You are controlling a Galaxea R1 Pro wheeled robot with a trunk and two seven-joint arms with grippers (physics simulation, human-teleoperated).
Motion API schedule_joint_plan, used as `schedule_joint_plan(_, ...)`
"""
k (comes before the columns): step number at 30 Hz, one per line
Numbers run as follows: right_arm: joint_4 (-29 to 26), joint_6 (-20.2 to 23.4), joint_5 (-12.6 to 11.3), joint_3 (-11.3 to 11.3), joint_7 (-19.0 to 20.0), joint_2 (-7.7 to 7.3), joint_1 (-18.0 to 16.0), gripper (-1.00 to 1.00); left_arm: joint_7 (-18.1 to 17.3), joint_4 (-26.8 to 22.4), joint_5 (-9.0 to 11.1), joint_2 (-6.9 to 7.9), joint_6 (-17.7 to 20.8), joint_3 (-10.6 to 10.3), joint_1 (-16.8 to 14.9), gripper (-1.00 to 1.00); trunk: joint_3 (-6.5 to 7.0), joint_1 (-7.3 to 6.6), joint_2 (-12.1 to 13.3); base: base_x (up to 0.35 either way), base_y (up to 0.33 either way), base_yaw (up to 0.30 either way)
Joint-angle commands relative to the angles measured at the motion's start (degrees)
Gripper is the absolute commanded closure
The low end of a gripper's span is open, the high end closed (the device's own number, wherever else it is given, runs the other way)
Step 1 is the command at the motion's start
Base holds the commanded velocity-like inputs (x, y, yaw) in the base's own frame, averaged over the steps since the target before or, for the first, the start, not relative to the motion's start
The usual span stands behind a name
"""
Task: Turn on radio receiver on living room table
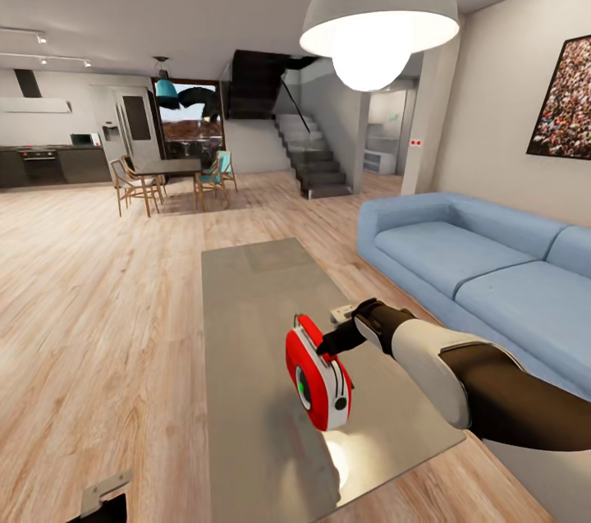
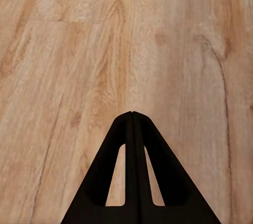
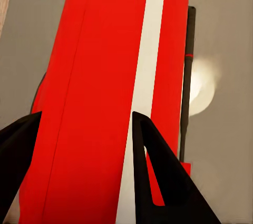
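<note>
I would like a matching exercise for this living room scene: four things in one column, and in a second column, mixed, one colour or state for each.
Things:
1. radio receiver
2. sofa
3. left end effector
4. pendant lamp

Colours or states:
A. shut, above the wood floor
B. lit
C. red with white trim
D. light blue

Pairs: 1-C, 2-D, 3-A, 4-B

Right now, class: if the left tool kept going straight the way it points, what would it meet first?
Probably the wood plank floor: the left tool, fingers together, points straight at it; nothing lies between.
</note>
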Motion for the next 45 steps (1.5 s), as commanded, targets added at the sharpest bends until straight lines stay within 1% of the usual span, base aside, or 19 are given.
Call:
schedule_joint_plan(1, -0.07, 0.15, -0.2, -0.33, 0.02, 0.0, 0.05, 1.0, 0.0, 0.0, -0.01, -0.04, 0.0, 0.07, 0.0, 1.0, -0.18, 0.22, -0.42, 0.0, 0.0, 0.0)
schedule_joint_plan(12, -0.07, 0.44, -0.19, -0.33, 0.07, -0.01, 0.29, 1.0, 0.2, 0.0, -0.01, -0.1, -0.03, 0.1, -0.01, 1.0, -2.15, 2.64, -4.83, 0.0, 0.0, 0.0)
schedule_joint_plan(25, -0.07, -0.47, -0.18, -0.33, 0.46, -0.13, 0.36, 1.0, 0.35, 0.0, -0.01, -0.09, -1.12, 0.27, 0.0, 1.0, -4.49, 5.5, -10.05, 0.0, 0.0, 0.0)
schedule_joint_plan(33, -0.07, -0.52, -0.11, -0.33, 0.55, -0.18, 0.37, 1.0, 0.4, 0.0, -0.01, -0.01, -1.23, 1.1, 0.0, 1.0, -5.92, 7.25, -13.25, 0.0, 0.0, 0.0)
schedule_joint_plan(36, -0.07, -0.76, -0.11, -0.33, 0.55, -0.18, 0.38, 1.0, 0.38, 0.0, -0.01, -0.02, -1.23, 1.09, 0.0, 1.0, -5.92, 7.25, -13.25, 0.0, 0.0, 0.0)
schedule_joint_plan(38, -0.36, -1.44, 0.2, 0.09, 0.05, 0.35, 1.07, 1.0, 0.27, 0.02, 0.05, -0.67, -1.18, 1.0, 0.08, 1.0, -5.93, 7.25, -13.26, 0.0, 0.0, 0.0)
schedule_joint_plan(42, -0.29, -1.74, 0.16, 0.33, 0.09, 0.43, 1.25, 1.0, 0.26, 0.01, 0.01, -1.97, -1.22, 1.08, 0.13, 1.0, -5.93, 7.25, -13.26, 0.0, 0.0, 0.0)
schedule_joint_plan(45, -0.32, -2.78, 0.15, 0.46, 0.26, -0.05, 1.44, 1.0, 0.26, 0.0, 0.0, -2.94, -1.23, 1.13, 0.16, 1.0, -5.93, 7.25, -13.26, 0.0, 0.0, 0.0)
